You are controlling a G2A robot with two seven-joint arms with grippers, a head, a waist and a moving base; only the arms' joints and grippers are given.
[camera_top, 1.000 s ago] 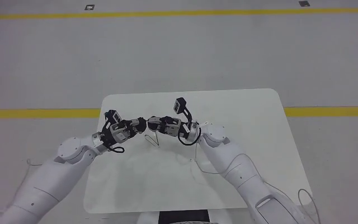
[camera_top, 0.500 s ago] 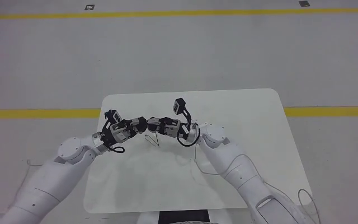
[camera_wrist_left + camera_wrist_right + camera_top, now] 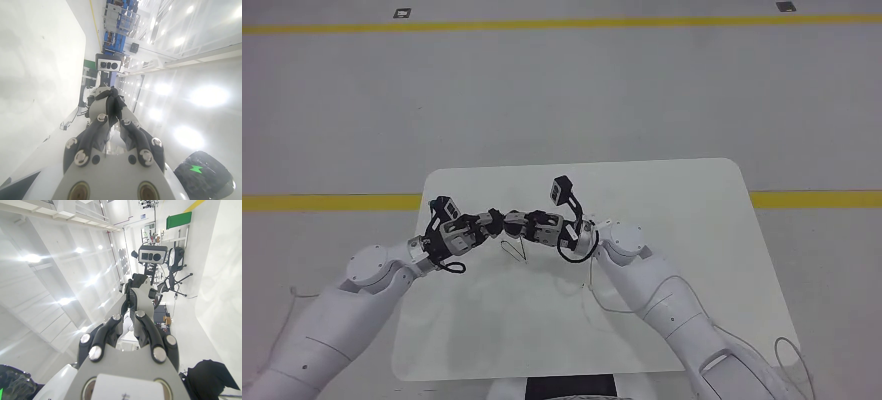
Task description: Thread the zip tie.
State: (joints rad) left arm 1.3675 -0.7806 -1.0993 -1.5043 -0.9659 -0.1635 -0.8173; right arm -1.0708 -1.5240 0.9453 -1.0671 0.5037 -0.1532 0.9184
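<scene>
1. Zip tie (image 3: 514,250): in the top view it shows as a thin dark strip bent into a narrow V, above the white table (image 3: 692,200). It lies at 6 o'clock from the spot where the two grippers meet. Its two ends rise toward the fingertips, and its bend is the part nearest to the robot.
2. Left gripper (image 3: 503,219): it stands at 9 o'clock from the meeting spot, pointing toward 3 o'clock. In the left wrist view its dark covered fingers (image 3: 110,108) are pressed together with no gap between them.
3. Right gripper (image 3: 516,222): it stands at 3 o'clock from the meeting spot, pointing toward 9 o'clock, tip to tip with the left one. In the right wrist view its fingers (image 3: 135,302) are also drawn together, the ribbed pad close against the other finger.
4. The strip is too thin to see in either wrist view. I cannot tell which fingers pinch it, or whether its tail already sits in its head.
5. Both grippers are over the half of the table at 9 o'clock.
</scene>
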